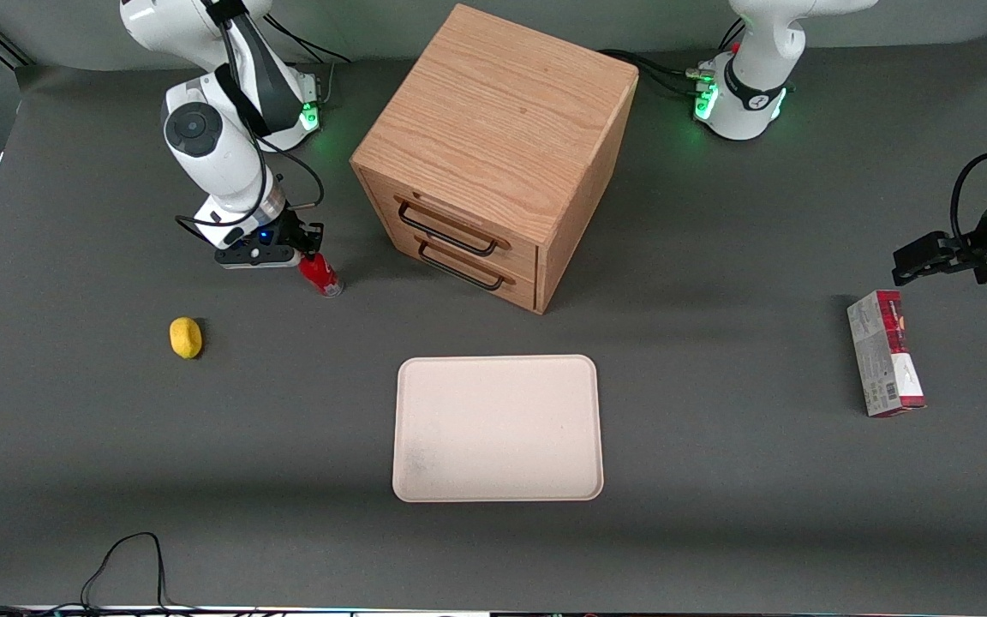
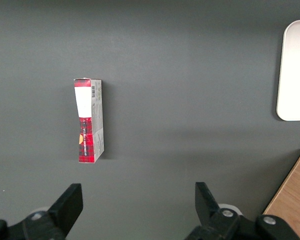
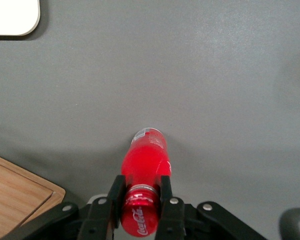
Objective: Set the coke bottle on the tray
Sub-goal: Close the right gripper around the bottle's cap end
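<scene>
The coke bottle (image 1: 319,273) is small and red, with a red cap and a clear base. It stands upright on the table beside the wooden cabinet, toward the working arm's end. My right gripper (image 1: 309,248) is shut on the bottle's cap and neck. In the right wrist view the two fingers (image 3: 115,192) press on either side of the cap of the bottle (image 3: 145,167), and the gripper (image 3: 141,189) sits over it. The cream tray (image 1: 498,428) lies flat, nearer to the front camera than the cabinet, apart from the bottle. A corner of the tray shows in the right wrist view (image 3: 12,17).
A wooden drawer cabinet (image 1: 493,146) with two drawers stands in the table's middle. A yellow lemon (image 1: 186,337) lies near the bottle, nearer to the front camera. A red-and-grey carton (image 1: 885,364) lies toward the parked arm's end.
</scene>
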`<state>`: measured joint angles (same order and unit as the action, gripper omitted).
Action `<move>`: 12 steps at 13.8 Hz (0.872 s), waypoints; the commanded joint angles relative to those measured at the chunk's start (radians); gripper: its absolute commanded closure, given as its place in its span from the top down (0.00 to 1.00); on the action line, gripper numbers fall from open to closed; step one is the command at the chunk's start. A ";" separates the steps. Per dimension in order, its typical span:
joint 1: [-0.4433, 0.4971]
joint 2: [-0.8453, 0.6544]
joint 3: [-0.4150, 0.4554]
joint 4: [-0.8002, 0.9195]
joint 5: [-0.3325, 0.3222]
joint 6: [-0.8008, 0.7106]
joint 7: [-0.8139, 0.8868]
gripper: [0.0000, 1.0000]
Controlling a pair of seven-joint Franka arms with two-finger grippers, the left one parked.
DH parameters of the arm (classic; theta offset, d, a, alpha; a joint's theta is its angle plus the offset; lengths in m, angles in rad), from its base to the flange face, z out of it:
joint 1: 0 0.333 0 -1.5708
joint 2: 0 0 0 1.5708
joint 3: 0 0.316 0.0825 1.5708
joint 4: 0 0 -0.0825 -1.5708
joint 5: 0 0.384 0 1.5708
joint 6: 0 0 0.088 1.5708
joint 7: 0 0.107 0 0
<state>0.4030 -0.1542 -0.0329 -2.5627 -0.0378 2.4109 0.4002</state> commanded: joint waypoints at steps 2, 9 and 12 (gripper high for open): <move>0.002 -0.068 -0.005 0.122 -0.016 -0.177 0.016 0.21; 0.000 -0.022 -0.031 0.766 0.013 -0.830 0.012 0.21; 0.000 -0.002 -0.033 0.881 0.035 -0.894 0.011 0.21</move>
<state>0.4006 -0.2172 -0.0613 -1.7890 -0.0239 1.5659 0.4002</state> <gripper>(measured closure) 0.678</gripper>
